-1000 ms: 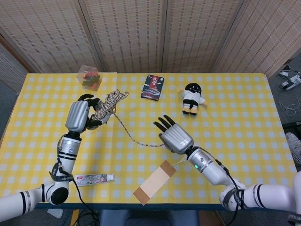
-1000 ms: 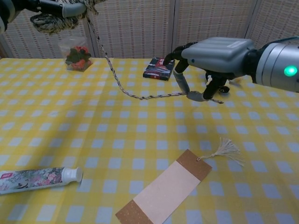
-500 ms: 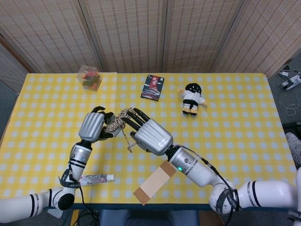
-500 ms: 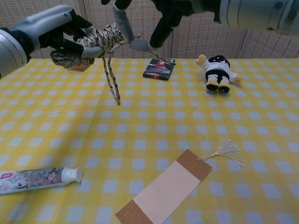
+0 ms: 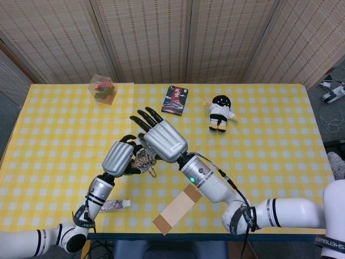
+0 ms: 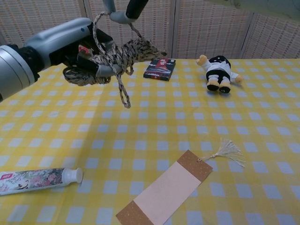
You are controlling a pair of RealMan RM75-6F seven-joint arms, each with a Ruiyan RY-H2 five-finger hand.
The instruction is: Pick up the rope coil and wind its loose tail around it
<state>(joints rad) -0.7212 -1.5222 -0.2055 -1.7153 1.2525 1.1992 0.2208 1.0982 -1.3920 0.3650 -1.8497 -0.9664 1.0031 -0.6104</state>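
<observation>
My left hand (image 5: 119,158) (image 6: 65,42) grips the speckled rope coil (image 5: 143,160) (image 6: 126,52) and holds it up above the yellow checked table (image 5: 269,156). Just above and behind the coil is my right hand (image 5: 161,139) (image 6: 123,10), with its fingers spread upward in the head view. In the chest view its fingertips pinch a loop of the rope tail (image 6: 123,91) above the coil. The tail runs across the coil, and a short loop of it dangles below. The right palm is cut off at the top of the chest view.
A toothpaste tube (image 5: 114,205) (image 6: 40,180) and a brown bookmark with a tassel (image 5: 177,209) (image 6: 166,187) lie near the front edge. Further back are a plush doll (image 5: 220,112) (image 6: 216,72), a dark card pack (image 5: 175,100) (image 6: 160,68) and a clear box (image 5: 102,88).
Both hands have come together, the right one higher and the left one lower. My right hand carried the tail over the coil. The hanging part is now short.
</observation>
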